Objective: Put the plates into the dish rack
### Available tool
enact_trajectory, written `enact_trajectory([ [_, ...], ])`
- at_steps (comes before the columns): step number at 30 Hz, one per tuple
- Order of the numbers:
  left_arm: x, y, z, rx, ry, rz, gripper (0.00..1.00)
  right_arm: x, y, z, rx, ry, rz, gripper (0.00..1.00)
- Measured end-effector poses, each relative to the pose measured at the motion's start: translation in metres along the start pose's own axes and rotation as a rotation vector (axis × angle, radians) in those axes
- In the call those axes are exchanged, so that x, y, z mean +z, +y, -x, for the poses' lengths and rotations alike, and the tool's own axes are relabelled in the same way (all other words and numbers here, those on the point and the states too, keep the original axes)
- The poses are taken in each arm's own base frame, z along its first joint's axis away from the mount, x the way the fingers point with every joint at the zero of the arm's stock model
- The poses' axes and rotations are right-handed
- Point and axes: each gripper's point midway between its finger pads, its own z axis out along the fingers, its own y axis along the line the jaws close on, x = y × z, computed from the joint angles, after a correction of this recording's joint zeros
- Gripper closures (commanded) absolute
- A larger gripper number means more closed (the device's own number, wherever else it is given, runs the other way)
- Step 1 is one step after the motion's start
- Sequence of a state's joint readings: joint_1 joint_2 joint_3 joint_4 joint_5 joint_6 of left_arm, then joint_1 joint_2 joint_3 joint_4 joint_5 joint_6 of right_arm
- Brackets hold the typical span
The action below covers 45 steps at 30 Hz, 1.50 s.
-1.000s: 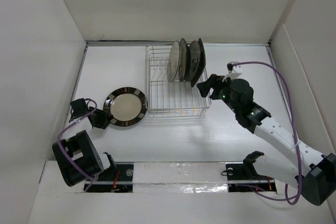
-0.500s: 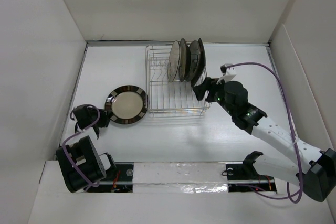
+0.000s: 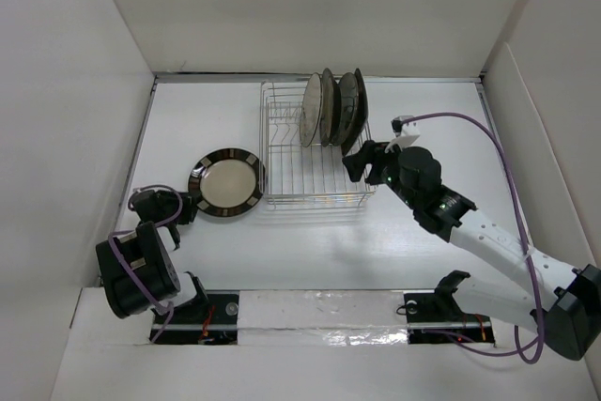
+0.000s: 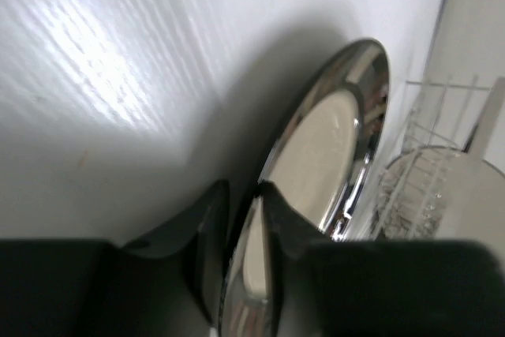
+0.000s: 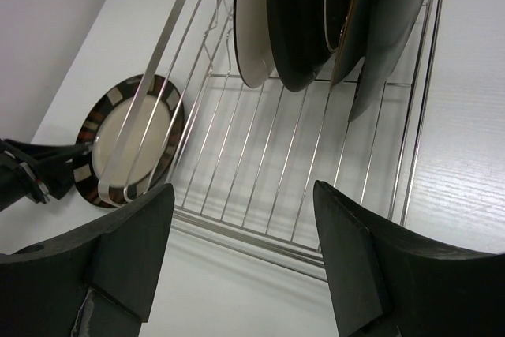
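Observation:
The cream plate with a brown rim [image 3: 227, 182] lies on the table left of the dish rack [image 3: 291, 161]. My left gripper [image 3: 180, 209] is at the plate's near-left edge. In the left wrist view the plate [image 4: 323, 163] has its rim pinched between the two fingers of the gripper [image 4: 243, 195]. Several plates [image 3: 331, 108] stand upright in the rack's far right part. My right gripper [image 3: 355, 162] is open and empty at the rack's near-right corner. Its wrist view shows the rack [image 5: 260, 155], the standing plates [image 5: 300, 13] and the cream plate [image 5: 134, 140].
White walls close in the table on the left, back and right. The rack's left and near rows of prongs [image 3: 282, 138] hold nothing. The right arm's purple cable [image 3: 502, 152] loops over the table at the right.
My left arm has swung round at the plate's edge and the plate has shifted slightly away and right. My right gripper has drawn a little left along the rack's near-right corner.

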State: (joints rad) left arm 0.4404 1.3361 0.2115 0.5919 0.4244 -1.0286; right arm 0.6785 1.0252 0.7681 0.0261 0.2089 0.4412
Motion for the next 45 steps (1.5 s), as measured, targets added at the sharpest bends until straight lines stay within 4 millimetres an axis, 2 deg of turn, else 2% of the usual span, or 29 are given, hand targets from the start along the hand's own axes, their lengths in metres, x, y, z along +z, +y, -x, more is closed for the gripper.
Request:
enact_trajectory([
  [1, 0.001, 0.002, 0.001, 0.01, -0.002, 0.009, 1.0, 0.0, 0.001, 0.0, -0.001, 0.0, 0.002, 0.23],
  [6, -0.002, -0.012, 0.001, 0.056, -0.006, -0.053, 1.0, 0.0, 0.001, 0.0, -0.001, -0.002, -0.001, 0.23],
  [9, -0.009, -0.007, 0.002, 0.051, -0.035, -0.029, 1.0, 0.0, 0.002, 0.0, -0.002, -0.001, 0.002, 0.23],
  [16, -0.043, -0.017, 0.021, 0.107, -0.182, 0.016, 1.0, -0.001, 0.005, -0.001, -0.004, 0.001, 0.007, 0.24],
  [20, -0.066, -0.038, 0.039, 0.204, -0.242, 0.059, 1.0, -0.002, 0.008, -0.002, -0.005, 0.003, 0.016, 0.24],
  [24, -0.084, -0.055, 0.056, 0.308, -0.29, 0.107, 1.0, -0.005, 0.01, 0.002, -0.003, -0.01, 0.026, 0.17],
  [27, -0.093, -0.057, 0.061, 0.36, -0.318, 0.143, 1.0, -0.011, 0.015, 0.011, 0.005, -0.035, 0.049, 0.1],
  [31, -0.1, -0.064, 0.061, 0.412, -0.327, 0.155, 1.0, -0.016, 0.029, 0.024, 0.013, -0.055, 0.103, 0.09],
  [37, -0.106, -0.081, 0.062, 0.444, -0.324, 0.116, 1.0, -0.014, 0.066, 0.041, 0.04, -0.056, 0.242, 0.1],
  [45, -0.11, -0.112, 0.052, 0.46, -0.274, -0.006, 1.0, -0.009, 0.098, 0.041, 0.104, -0.023, 0.381, 0.1],
])
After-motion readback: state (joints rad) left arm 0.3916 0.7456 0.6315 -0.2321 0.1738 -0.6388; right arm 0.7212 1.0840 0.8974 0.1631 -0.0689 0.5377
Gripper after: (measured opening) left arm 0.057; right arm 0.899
